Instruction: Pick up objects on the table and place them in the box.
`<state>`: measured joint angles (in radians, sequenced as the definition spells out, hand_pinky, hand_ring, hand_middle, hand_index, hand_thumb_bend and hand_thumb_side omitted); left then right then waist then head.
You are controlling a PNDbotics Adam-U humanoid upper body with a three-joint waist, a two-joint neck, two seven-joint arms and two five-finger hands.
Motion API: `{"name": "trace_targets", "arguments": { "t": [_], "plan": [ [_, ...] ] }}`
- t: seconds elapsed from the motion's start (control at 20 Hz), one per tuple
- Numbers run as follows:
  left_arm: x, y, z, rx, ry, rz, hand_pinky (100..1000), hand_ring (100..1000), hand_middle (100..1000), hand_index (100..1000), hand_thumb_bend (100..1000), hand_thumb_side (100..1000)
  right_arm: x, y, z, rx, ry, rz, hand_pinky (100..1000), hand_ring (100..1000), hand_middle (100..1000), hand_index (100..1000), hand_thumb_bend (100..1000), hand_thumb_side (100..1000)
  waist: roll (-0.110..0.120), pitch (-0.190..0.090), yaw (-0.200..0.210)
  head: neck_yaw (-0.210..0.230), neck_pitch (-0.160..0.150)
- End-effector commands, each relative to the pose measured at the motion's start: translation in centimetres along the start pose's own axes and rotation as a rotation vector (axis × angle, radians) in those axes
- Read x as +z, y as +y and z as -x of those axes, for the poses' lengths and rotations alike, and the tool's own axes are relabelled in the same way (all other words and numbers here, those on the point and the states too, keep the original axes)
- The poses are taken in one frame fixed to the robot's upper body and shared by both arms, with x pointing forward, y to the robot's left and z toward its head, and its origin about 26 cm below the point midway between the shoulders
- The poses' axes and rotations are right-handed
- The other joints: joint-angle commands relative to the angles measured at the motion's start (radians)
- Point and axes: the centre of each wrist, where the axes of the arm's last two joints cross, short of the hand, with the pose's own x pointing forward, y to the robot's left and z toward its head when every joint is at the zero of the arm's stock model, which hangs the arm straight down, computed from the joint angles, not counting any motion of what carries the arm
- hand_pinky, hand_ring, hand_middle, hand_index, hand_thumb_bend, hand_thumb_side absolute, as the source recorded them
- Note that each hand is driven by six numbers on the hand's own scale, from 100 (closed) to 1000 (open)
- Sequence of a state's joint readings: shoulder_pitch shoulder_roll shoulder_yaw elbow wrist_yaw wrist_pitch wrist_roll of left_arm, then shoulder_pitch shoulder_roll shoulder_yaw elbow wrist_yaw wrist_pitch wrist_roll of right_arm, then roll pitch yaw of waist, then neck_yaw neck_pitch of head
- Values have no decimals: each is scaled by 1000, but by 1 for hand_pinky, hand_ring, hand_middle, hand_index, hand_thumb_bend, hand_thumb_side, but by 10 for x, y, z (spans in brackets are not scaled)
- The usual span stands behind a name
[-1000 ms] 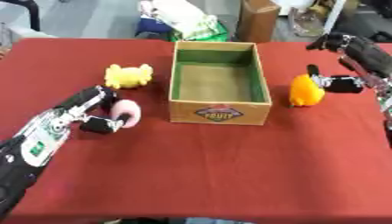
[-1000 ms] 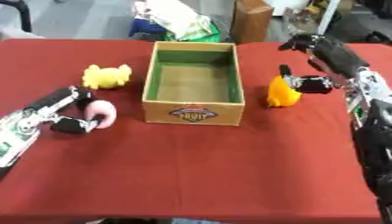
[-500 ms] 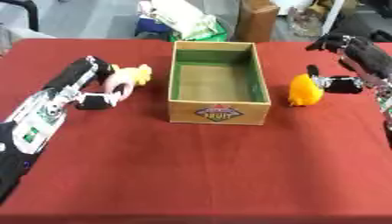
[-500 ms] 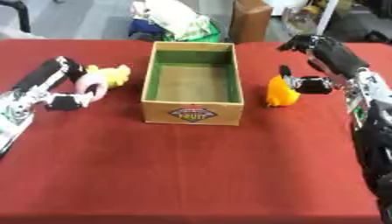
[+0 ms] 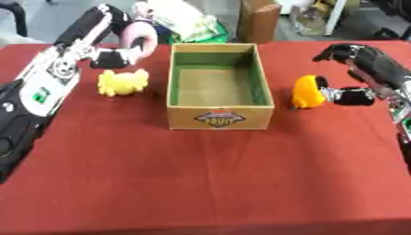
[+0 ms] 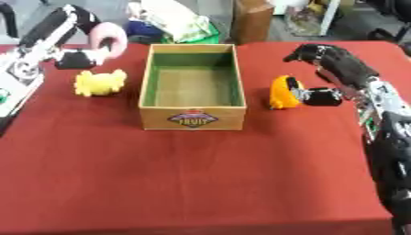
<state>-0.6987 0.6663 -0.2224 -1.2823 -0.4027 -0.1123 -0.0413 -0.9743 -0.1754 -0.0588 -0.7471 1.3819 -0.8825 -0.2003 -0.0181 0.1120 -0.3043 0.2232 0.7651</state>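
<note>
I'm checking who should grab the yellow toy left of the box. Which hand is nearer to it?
Left. The left hand, curled round a pink object, hangs just above and behind the yellow toy. The right hand is right of the box, at the orange object.

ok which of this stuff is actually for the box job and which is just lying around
Job: box; pink ring in left hand; yellow toy; orange object at right hand.
Lying about: green-and-white bag and cardboard carton beyond the table.
</note>
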Motion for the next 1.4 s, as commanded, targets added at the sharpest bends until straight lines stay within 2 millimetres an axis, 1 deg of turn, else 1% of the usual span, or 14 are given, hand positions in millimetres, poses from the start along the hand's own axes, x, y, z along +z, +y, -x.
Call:
{"name": "trace_targets", "arguments": {
  "t": [0.05,0.3,0.4,0.5,0.55,0.65,0.8,0.85,0.9,0.95,1.0,1.1,1.3,1.4],
  "plan": [
    [-11,8,4,48,6,-21,638,500,404,602,100,225,-30,-17,-10,37,-88,38,603,686,680,800,100,330,-1,-7,-23,35,-5],
    [-25,-9,9,130,17,64,684,560,474,644,124,245,-71,-16,-42,30,-196,68,601,684,677,798,100,329,2,15,-95,87,-20],
    [-27,-22,12,118,11,131,729,622,552,689,223,284,-81,-15,-51,27,-227,73,599,683,676,798,100,329,4,21,-109,94,-22],
    [-27,-32,12,86,-13,198,785,716,676,784,390,346,-86,-16,-57,29,-244,72,604,685,678,799,100,331,7,24,-113,95,-22],
    [-27,-33,12,67,-28,223,817,762,748,828,479,398,-87,-16,-58,30,-249,69,603,685,678,799,100,332,8,25,-113,94,-22],
    [-27,-31,14,31,-52,257,850,810,824,882,551,571,-86,-15,-59,30,-250,62,601,683,676,798,100,332,10,25,-109,91,-20],
    [-27,-16,13,-12,-92,257,865,838,874,922,564,698,-82,-13,-56,28,-240,52,600,682,675,797,100,332,12,24,-97,85,-20],
    [-26,-8,12,-21,-102,246,865,838,873,920,548,685,-81,-13,-55,28,-237,50,600,682,674,797,100,332,12,24,-93,82,-20],
    [-25,1,12,-28,-107,226,858,822,851,904,537,618,-79,-13,-54,28,-233,47,600,682,674,797,100,333,12,23,-88,80,-19],
    [-24,8,11,-35,-109,204,843,795,816,882,498,438,-78,-13,-53,28,-231,45,600,683,674,797,100,333,13,22,-84,78,-19],
    [-21,18,11,-41,-104,173,824,762,767,848,433,339,-76,-12,-51,28,-224,41,600,682,674,797,100,333,12,20,-75,72,-18],
    [-12,40,15,-47,-76,98,787,693,666,791,328,266,-70,-12,-46,29,-209,35,600,682,674,797,100,333,12,17,-57,55,-18],
    [20,66,44,-42,66,-13,787,691,668,793,300,261,-62,-13,-40,31,-190,30,599,682,673,797,100,332,14,15,-34,33,-23],
    [37,65,59,-77,150,-8,799,718,699,803,317,282,-61,-13,-39,33,-188,28,599,682,674,798,100,333,17,15,-31,30,-24]
  ]
}}
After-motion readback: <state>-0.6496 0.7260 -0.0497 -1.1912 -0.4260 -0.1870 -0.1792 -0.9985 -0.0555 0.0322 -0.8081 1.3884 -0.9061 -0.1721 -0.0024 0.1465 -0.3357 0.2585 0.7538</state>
